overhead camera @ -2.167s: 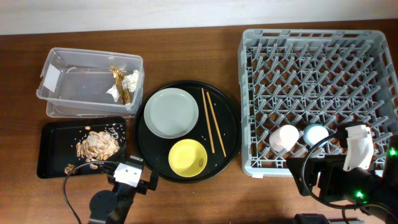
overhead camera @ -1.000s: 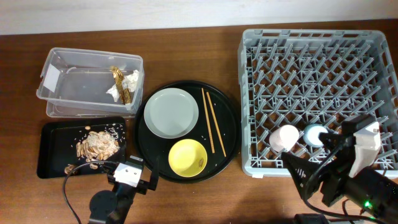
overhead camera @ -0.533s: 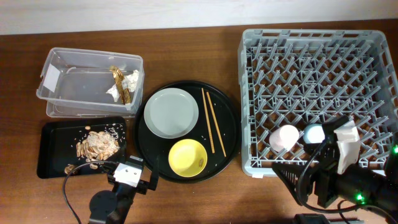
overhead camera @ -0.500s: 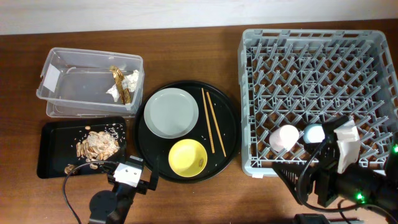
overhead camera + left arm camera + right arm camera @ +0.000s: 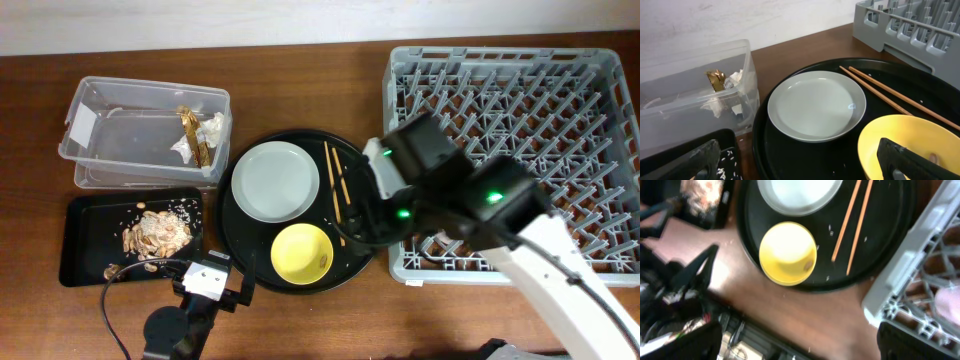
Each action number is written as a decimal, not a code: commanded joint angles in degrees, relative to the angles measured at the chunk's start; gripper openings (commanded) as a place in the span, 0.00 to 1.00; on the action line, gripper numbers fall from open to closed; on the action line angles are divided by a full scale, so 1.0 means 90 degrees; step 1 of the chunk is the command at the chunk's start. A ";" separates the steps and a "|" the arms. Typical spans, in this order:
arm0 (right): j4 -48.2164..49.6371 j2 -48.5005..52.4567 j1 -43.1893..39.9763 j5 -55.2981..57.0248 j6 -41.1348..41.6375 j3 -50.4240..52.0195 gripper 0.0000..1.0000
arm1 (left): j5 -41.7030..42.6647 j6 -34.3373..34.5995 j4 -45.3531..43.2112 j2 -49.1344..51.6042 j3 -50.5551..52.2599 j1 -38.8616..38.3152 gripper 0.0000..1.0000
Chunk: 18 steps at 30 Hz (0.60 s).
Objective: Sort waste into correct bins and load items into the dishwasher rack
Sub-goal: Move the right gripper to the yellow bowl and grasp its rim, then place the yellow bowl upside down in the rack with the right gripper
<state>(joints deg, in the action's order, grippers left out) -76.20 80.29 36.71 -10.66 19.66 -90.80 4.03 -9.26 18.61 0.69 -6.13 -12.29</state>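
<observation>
Spread wide and empty, the left pincer (image 5: 799,146) hovered above the tabletop (image 5: 300,70) just off the near-left edge of the large round black tray (image 5: 235,235), looking across it. The right pincer (image 5: 800,330) hung above the tray's near-right side with its fingers also far apart and nothing between them. The right arm (image 5: 450,190) reached in over the tray's right rim.

On the tray, the pale grey plate (image 5: 276,181) lay flat in the far-left part. The yellow bowl (image 5: 303,253) stood upright at the near edge, close to the plate but not touching it. The two chopsticks (image 5: 343,195) lay side by side on the right part of the tray, running from its far edge toward the bowl.

Just left of the tray, on the far side, stood the clear tub (image 5: 130,140), with the crumpled tissue (image 5: 210,128) and the gold-brown wrapper strip (image 5: 190,130) inside it at the end nearest the tray. The shallow black rectangular tray (image 5: 85,240) lay to the near left and held the food scraps (image 5: 155,235).

The grey dishwasher rack (image 5: 560,90) stood just right of the round tray. From above, the arm hid part of the rack's left side. From the right wrist, a blurred pink patch among the pegs there looked like the pink cup (image 5: 946,302).
</observation>
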 commanded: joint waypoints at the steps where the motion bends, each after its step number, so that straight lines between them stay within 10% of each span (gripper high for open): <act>1: 0.0954 0.0629 0.0663 0.0634 0.1382 0.1299 0.99 | -0.0044 -0.0078 -0.0015 -0.0044 0.0046 0.0041 0.99; 9: 0.3733 0.2195 0.0733 0.0097 0.2205 0.3116 0.66 | -0.0046 -0.0078 -0.0015 -0.0044 0.0046 0.0041 0.99; 13: 0.3954 0.2560 0.0831 0.0199 0.2353 0.3118 0.07 | -0.0046 -0.0078 -0.0015 -0.0044 0.0046 0.0041 0.99; 18: 0.2977 0.1183 0.0826 0.1756 0.2368 0.2815 0.04 | -0.0046 -0.0078 -0.0015 -0.0044 0.0046 0.0041 0.99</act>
<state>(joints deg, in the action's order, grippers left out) -44.69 100.86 43.72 -6.02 40.51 -63.18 4.03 -9.26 18.63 0.62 -6.09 -12.29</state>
